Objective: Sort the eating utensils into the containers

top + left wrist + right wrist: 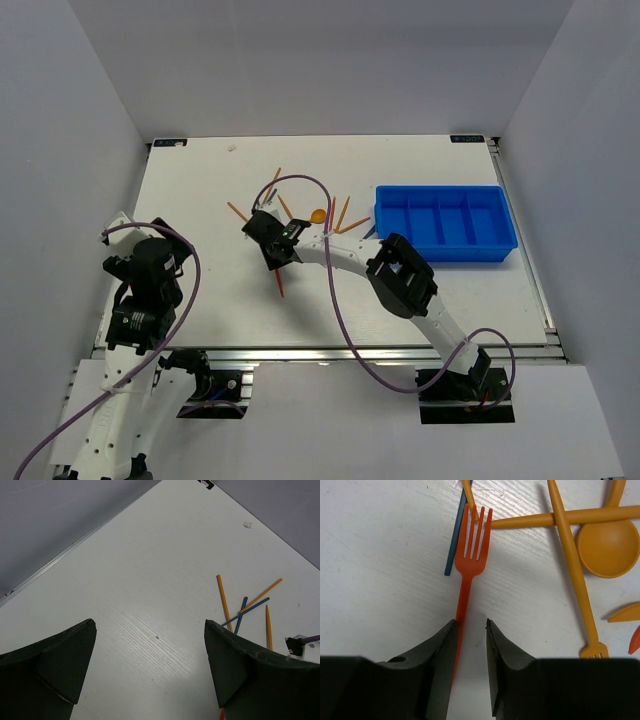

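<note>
**A:** What are the right gripper's [471, 622] fingers doing?

**B:** They stand narrowly apart and are not clamped. The red fork's [469, 570] handle runs between them against one finger's inner face, and a sliver of table [380, 580] shows before the other.

**A:** And around the fork?

**B:** A dark blue stick [455, 537] lies just beside its tines. Beyond that are an orange stick [545, 519], a crossing orange fork [570, 565] and an orange spoon [607, 547].

**A:** Where is that from the blue tray [446, 257]?

**B:** It is left of the tray, on the table and not touching it.

**A:** The left gripper [150, 625]?

**B:** Its fingers are spread wide with nothing between them. It sits much farther left of the tray than the fork does.
</note>
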Controlling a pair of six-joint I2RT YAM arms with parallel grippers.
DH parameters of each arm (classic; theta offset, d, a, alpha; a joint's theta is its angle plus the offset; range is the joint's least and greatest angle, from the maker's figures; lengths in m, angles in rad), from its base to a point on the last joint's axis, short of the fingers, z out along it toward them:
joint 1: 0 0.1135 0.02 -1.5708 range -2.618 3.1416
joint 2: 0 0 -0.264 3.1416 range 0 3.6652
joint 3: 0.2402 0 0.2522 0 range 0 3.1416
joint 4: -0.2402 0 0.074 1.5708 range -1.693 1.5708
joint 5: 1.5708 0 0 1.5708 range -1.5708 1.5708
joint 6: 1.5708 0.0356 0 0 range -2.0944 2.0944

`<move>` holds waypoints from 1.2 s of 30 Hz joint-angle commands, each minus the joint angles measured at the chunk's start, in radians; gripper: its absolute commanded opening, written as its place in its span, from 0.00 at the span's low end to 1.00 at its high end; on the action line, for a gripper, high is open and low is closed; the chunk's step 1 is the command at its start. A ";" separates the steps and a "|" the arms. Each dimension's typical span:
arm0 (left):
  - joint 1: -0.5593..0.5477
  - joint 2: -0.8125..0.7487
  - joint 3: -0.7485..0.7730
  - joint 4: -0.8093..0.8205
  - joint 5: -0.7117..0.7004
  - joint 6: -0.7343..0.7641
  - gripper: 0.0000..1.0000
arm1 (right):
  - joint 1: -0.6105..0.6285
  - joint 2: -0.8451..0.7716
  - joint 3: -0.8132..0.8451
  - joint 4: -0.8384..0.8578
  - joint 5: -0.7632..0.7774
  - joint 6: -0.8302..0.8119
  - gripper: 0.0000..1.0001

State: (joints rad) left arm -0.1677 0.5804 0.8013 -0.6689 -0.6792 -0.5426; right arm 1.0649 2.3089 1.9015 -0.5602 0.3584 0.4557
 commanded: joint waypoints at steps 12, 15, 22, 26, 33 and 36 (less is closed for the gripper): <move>0.000 -0.010 0.016 0.015 0.010 0.006 0.98 | -0.002 0.020 -0.045 0.048 -0.048 0.021 0.28; 0.002 -0.011 0.018 0.014 0.012 0.006 0.98 | -0.002 0.040 -0.027 0.017 -0.042 0.023 0.11; 0.002 -0.013 0.016 0.015 0.017 0.007 0.98 | 0.000 -0.071 -0.079 0.011 0.005 0.084 0.00; 0.000 -0.014 0.016 0.018 0.021 0.009 0.98 | 0.000 -0.242 -0.142 0.051 0.005 0.075 0.00; 0.000 -0.017 0.015 0.022 0.033 0.012 0.98 | -0.155 -0.603 -0.440 0.101 0.063 0.002 0.00; 0.002 -0.014 0.013 0.026 0.040 0.015 0.98 | -0.315 -0.713 -0.539 0.115 0.047 -0.031 0.00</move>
State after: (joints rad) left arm -0.1677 0.5686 0.8013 -0.6586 -0.6559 -0.5385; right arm 0.9070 1.6615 1.4456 -0.4675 0.3672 0.4702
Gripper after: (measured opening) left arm 0.978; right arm 0.027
